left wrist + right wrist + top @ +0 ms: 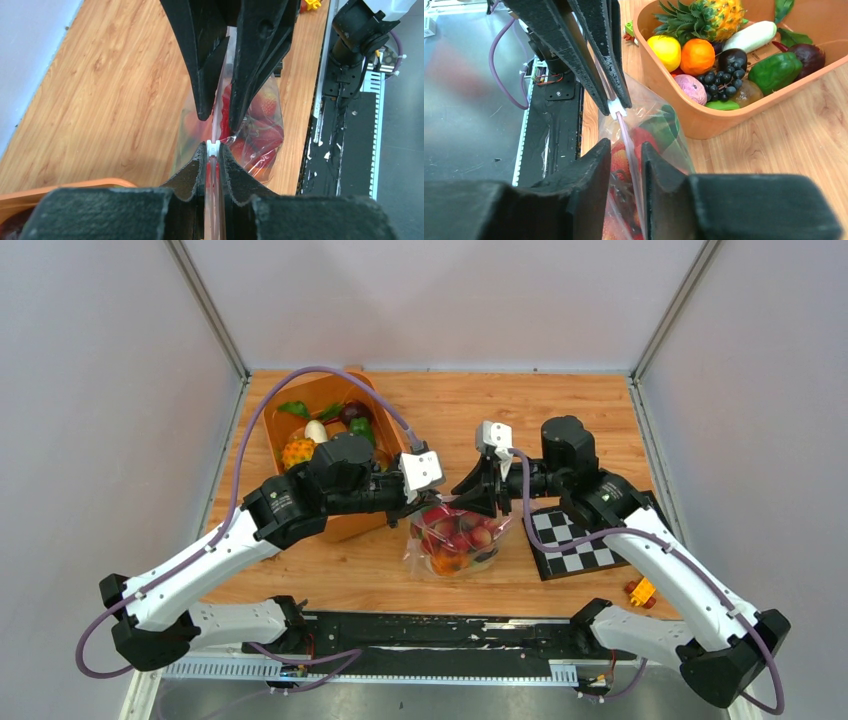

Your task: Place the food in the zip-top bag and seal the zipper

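The zip-top bag point(455, 545) hangs upright between my two grippers, just above the table's near middle. It holds the food: strawberries point(462, 533), orange pieces point(446, 562) and something green point(665, 125). My left gripper point(412, 512) is shut on the zipper point(215, 129) at its white slider piece point(213, 147). My right gripper point(478, 505) faces it and straddles the same strip point(625, 131). Its jaws stand a little apart, with the strip against one finger point(650, 165). The bag also shows in the left wrist view point(262, 135).
An orange tub point(283, 468) behind the left arm holds more toy food, among it a pineapple point(714, 14), an orange point(696, 55) and grapes point(721, 82). A checkered board point(572, 540) lies right of the bag. A small yellow toy point(641, 591) lies near the front right edge.
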{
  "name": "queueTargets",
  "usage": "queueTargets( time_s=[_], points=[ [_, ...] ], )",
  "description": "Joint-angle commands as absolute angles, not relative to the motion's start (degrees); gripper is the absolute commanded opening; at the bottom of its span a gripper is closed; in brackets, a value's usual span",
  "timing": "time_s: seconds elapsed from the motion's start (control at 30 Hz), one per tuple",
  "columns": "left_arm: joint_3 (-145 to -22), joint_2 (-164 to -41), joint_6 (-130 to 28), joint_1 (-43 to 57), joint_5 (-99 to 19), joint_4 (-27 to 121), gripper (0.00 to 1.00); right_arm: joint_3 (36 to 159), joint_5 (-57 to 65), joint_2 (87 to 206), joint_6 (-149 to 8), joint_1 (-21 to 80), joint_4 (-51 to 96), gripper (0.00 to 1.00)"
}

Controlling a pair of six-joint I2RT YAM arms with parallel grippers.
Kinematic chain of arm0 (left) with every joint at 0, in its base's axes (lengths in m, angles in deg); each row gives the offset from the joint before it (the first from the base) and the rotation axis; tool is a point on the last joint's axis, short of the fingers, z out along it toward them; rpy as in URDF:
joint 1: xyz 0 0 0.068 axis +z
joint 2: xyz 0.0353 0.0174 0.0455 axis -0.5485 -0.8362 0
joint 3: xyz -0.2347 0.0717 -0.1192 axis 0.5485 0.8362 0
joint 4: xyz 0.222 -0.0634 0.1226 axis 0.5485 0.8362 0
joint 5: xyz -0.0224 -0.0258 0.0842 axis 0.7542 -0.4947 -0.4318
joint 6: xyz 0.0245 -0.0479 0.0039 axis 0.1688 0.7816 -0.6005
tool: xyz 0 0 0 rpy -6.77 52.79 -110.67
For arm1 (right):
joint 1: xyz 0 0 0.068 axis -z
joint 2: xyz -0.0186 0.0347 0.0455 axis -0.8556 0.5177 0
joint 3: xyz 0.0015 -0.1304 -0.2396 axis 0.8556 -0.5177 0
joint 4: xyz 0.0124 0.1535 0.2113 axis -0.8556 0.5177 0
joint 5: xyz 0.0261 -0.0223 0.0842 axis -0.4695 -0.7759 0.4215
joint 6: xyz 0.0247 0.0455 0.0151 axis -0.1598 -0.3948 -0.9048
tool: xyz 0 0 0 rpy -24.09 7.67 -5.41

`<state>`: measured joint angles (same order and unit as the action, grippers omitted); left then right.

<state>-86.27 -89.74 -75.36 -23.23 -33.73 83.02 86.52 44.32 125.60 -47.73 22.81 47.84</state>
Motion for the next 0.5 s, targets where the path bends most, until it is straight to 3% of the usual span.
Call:
queueTargets(
  time_s=[0.0,0.13,0.23,0.47],
  points=[
    [-89.0,-89.3,-75.0,-23.1,-32.6,78.8,0.0,88.1,42.7,125.7,-46.8,22.0,46.4,0.25],
    [-88.2,-88.8,-74.9,-23.1,-33.1,78.8,0.0,86.3,39.1,123.1,-45.8,22.1,45.9,0.07],
    [-87.0,-87.9,-75.0,-23.1,-33.9,78.7,0.0,84.9,37.6,121.1,-45.4,22.1,45.4,0.0],
    [-85.6,-86.3,-75.0,-23.1,-36.3,79.5,0.0,82.7,33.8,118.9,-46.9,22.1,44.1,0.0]
  ],
)
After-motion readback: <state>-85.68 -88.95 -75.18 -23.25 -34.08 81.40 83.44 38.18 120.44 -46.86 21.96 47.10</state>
